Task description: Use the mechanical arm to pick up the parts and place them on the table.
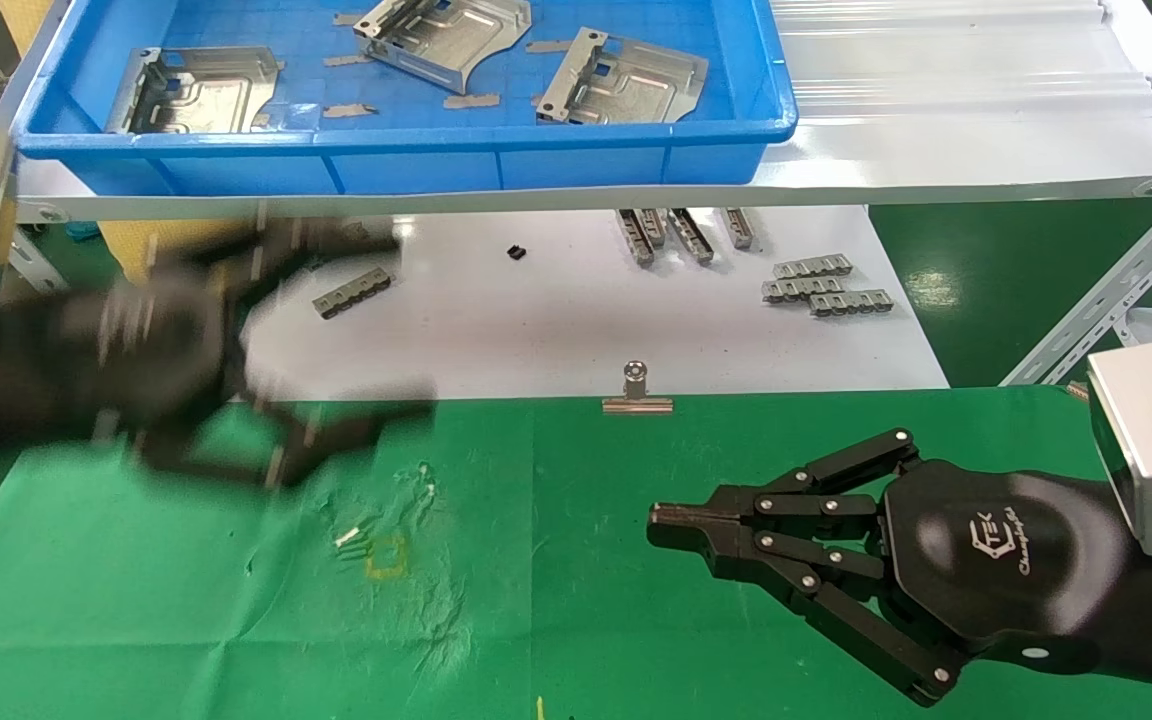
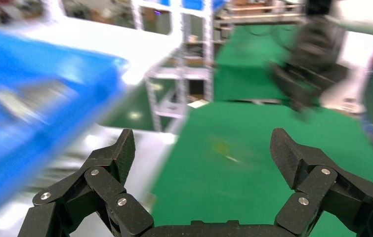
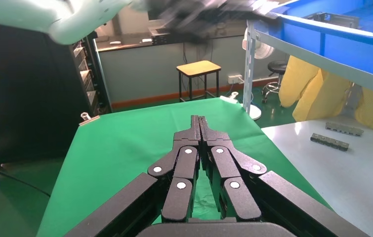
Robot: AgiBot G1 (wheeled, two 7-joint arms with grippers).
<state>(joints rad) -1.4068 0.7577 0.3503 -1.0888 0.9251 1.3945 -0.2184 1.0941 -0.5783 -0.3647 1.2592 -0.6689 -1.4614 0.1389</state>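
Observation:
Three silvery stamped parts lie in the blue tray on the raised shelf: one at the left, one in the middle, one at the right. My left gripper is blurred, open and empty, below the tray's front left, over the edge between the white board and the green cloth table. In the left wrist view its jaws stand wide apart with only green cloth between them. My right gripper is shut and empty, parked high over the cloth at the front right; its own view shows the same.
The white board holds grey toothed strips, one more strip near my left fingers, and small metal pieces. A binder clip grips the cloth's back edge. A yellow square mark is on the cloth.

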